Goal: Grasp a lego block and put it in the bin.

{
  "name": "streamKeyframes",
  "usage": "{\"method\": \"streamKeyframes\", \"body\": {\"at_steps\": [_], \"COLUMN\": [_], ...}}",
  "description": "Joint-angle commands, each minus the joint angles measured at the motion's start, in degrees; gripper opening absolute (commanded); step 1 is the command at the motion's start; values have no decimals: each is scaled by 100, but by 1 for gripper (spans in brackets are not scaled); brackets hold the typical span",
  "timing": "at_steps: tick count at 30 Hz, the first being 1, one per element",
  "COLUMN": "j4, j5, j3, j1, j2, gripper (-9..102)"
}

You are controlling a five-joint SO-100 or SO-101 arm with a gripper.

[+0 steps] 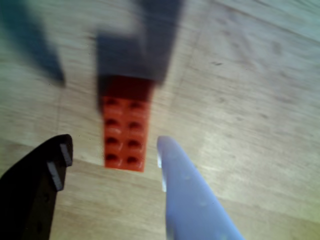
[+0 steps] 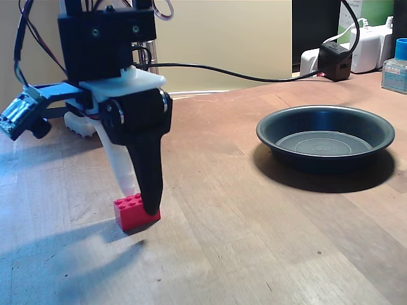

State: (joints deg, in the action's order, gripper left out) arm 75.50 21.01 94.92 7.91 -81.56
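The lego block (image 1: 125, 132) is a small red brick with two rows of studs, lying flat on the wooden table; in the fixed view the lego block (image 2: 130, 216) sits at the lower left. My gripper (image 1: 115, 145) is open and lowered around it, the black finger (image 1: 57, 160) to the left and the white finger (image 1: 175, 170) close to its right side, with gaps showing on both sides. From the fixed view my gripper (image 2: 140, 200) points straight down, its tips at the block's level. The bin (image 2: 273, 136), a shallow dark round dish, stands empty at the right, well apart.
The arm's white base (image 2: 79, 124) stands behind the gripper at the left. A black cable (image 2: 241, 76) runs across the back to a black adapter (image 2: 335, 60). White plugs (image 2: 369, 44) and a blue-capped bottle (image 2: 397, 67) stand at the back right.
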Motion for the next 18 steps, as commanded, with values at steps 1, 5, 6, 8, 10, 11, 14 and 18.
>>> {"method": "streamKeyframes", "body": {"at_steps": [1, 5, 6, 8, 10, 11, 14, 18], "j4": [-79, -88, -88, -114, -237, -299, -457, -483], "j5": [-35, -44, -44, -44, -44, -44, 0, 0], "j3": [0, 97, 105, 176, 281, 334, 457, 475], "j1": [-35, -44, -44, -44, -53, -88, -141, -149], "j2": [-18, -18, -18, -18, -18, -18, -18, -18], "gripper": [16, 16, 16, 16, 16, 16, 16, 16]}}
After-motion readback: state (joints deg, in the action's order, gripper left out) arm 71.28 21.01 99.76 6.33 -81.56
